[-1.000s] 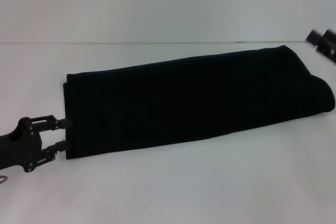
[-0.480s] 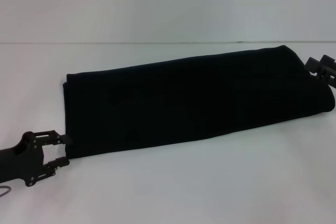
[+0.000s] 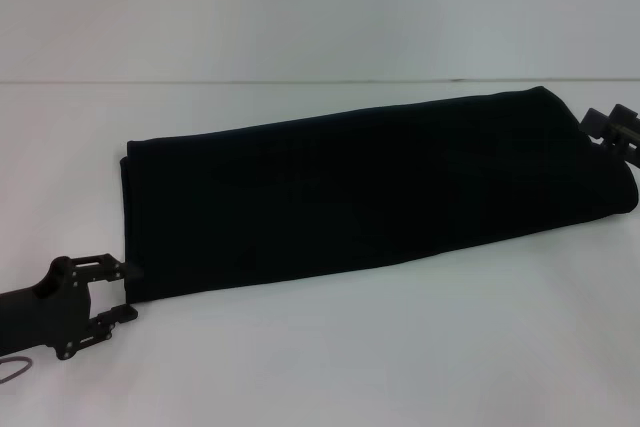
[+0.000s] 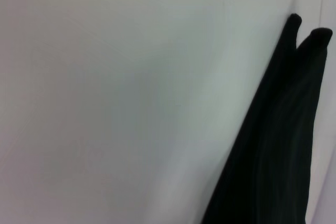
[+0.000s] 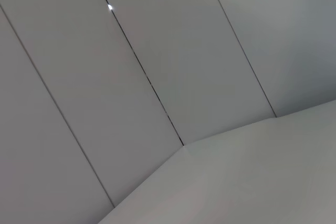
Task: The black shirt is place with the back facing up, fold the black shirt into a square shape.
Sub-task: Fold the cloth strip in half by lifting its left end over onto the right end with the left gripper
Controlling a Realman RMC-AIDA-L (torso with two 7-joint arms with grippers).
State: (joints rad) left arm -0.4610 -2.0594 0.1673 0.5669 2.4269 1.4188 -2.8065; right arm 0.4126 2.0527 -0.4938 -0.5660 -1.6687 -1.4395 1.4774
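The black shirt (image 3: 370,192) lies on the white desk (image 3: 400,347), folded into a long, narrow band that runs slantwise from the near left toward the far right, its right end rounded over in a soft roll. In the head view the left tool (image 3: 128,292) sits low at the near-left corner of the band, its two fingers spread apart with the upper one just at the cloth's corner and the lower one on the bare desk below it; it is released, and the fabric does not appear pinched between the fingers. The left wrist view shows a dark strip of the shirt (image 4: 278,140) stretching away over the pale desk (image 4: 105,103), ending in two rounded lobes with a small notch between them. The right tool (image 3: 612,131) shows only partly at the right edge of the head view, right beside the shirt's far right end; whether it is released or clenched cannot be told. The right wrist view shows only a light panelled wall (image 5: 131,77) with thin dark seams meeting a flat white surface.
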